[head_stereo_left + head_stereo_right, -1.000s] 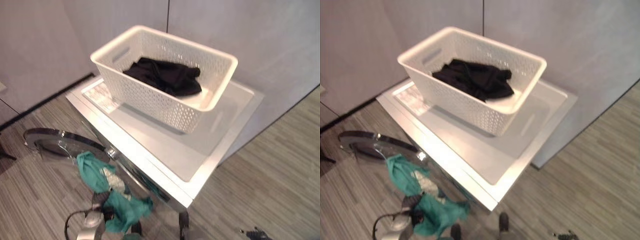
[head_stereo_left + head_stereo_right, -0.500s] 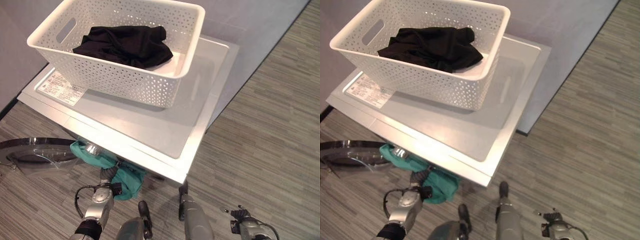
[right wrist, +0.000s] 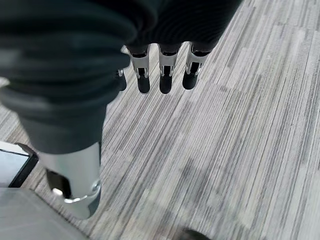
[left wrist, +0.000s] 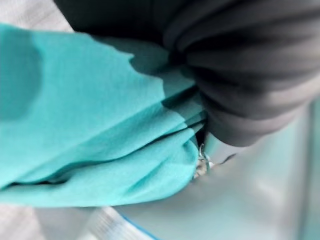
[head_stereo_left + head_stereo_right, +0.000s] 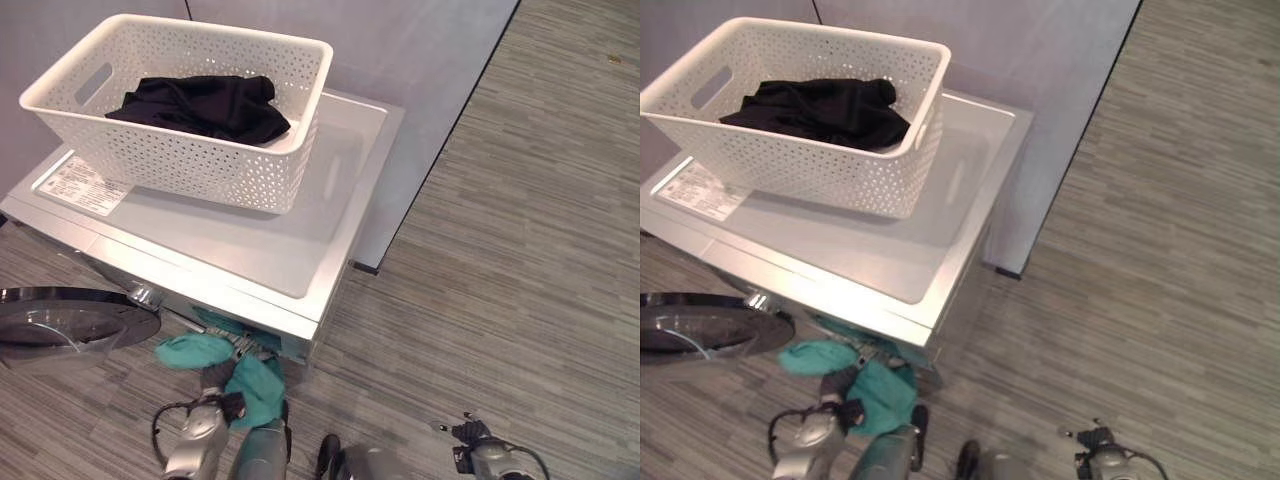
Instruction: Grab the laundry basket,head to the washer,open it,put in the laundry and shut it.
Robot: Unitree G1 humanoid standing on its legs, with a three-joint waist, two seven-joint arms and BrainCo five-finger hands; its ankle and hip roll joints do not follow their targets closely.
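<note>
The white plastic laundry basket (image 5: 190, 105), rectangular with many small holes in its walls, stands on the flat grey top of the washer (image 5: 300, 250). A crumpled black garment (image 5: 205, 105) lies inside it. Below, the round glass door (image 5: 70, 325) is swung open. The left robot hand (image 5: 218, 378) is closed on a soft teal cloth (image 5: 255, 385) at the washer's opening. The right robot hand (image 3: 160, 65) hangs over the striped grey floor (image 5: 520, 250), fingers straight and empty.
</note>
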